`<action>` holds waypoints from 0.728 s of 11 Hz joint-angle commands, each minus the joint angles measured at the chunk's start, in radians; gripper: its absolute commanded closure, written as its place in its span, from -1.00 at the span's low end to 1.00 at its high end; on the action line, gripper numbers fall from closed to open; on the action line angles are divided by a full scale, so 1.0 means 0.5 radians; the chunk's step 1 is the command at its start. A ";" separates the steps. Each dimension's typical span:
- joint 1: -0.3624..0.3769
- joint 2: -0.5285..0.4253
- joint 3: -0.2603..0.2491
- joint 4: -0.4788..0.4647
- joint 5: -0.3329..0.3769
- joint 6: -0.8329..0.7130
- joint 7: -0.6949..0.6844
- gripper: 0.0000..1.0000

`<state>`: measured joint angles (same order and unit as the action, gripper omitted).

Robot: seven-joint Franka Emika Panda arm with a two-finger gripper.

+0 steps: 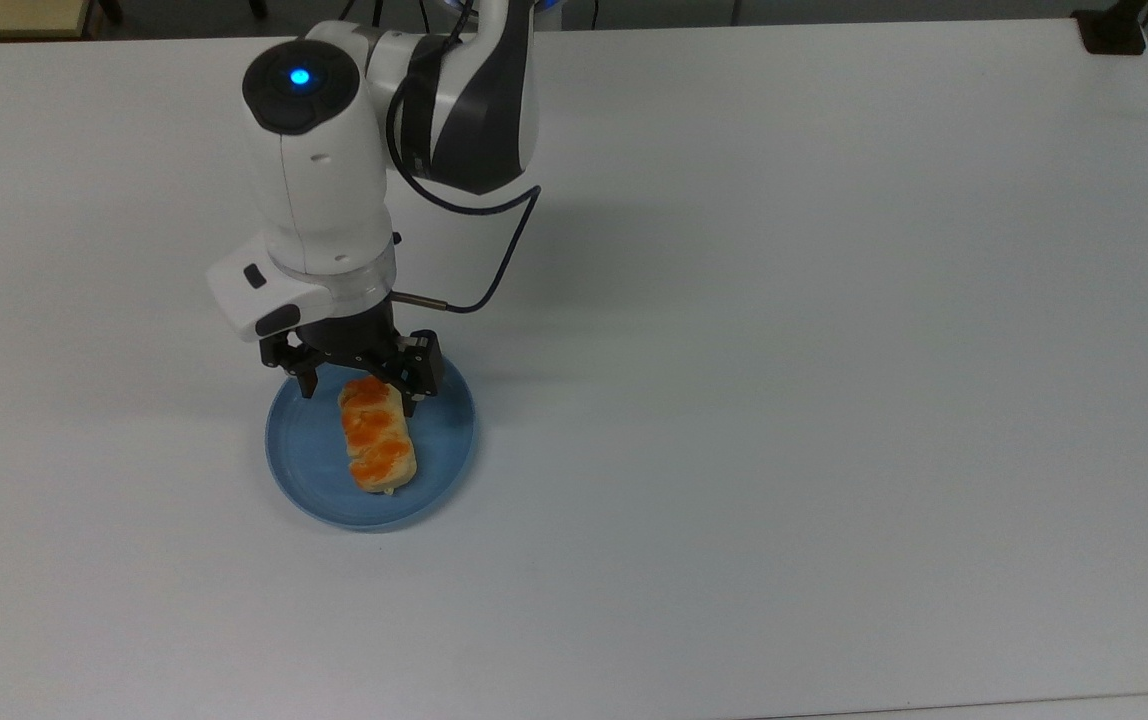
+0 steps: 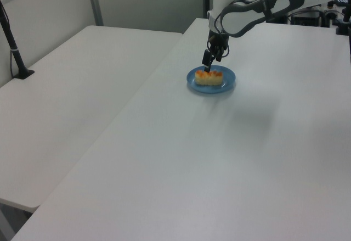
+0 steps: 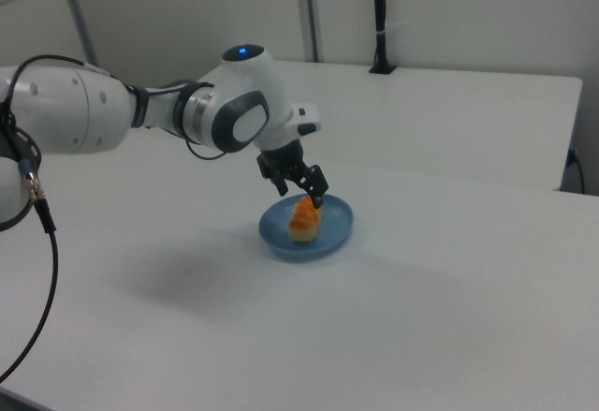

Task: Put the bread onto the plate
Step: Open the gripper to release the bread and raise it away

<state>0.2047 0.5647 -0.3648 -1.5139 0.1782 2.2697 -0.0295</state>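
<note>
- Lying flat inside the round, shallow, glossy blue plate, the small oblong pale-yellow bread with orange-brown glazed twists rests with its long axis running from the plate's upper middle toward its lower middle in the top view.
- Its upper end sits beneath the black two-finger gripper, so that tip is partly covered; the rest of the bun is plainly seen.
- The gripper's fingers are spread apart, one on each side of the bread's upper end, and they hold nothing; whether a fingertip grazes the bun cannot be told from the top view.
- In the left view the bread lies across the plate as a low yellow strip with orange on top, and the gripper hangs just above its middle and right part.
- In the right view the bread is seen end-on, so its length is foreshortened; the gripper is just above it and the plate's rim behind the bun is partly hidden.
- The white robot arm with a blue light on its top joint covers part of the white table above the plate in the top view, and its base is cut off at the upper edge.
- A black cable loops from the wrist to the arm's dark elbow.
- A black clamp is cut off at the table's far corner on the top view's right.
</note>
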 commanded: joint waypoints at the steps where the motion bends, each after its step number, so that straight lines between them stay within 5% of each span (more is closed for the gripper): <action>1: 0.035 -0.459 -0.007 -0.242 -0.022 -0.294 0.044 -1.00; 2: 0.002 -0.615 0.039 -0.246 -0.119 -0.612 0.047 -1.00; 4: -0.221 -0.855 0.375 -0.236 -0.395 -1.077 0.178 -1.00; 8: -0.494 -1.080 0.738 -0.246 -0.399 -1.241 0.219 -1.00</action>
<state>0.0450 0.0833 -0.0933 -1.5890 -0.0119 1.6517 0.0602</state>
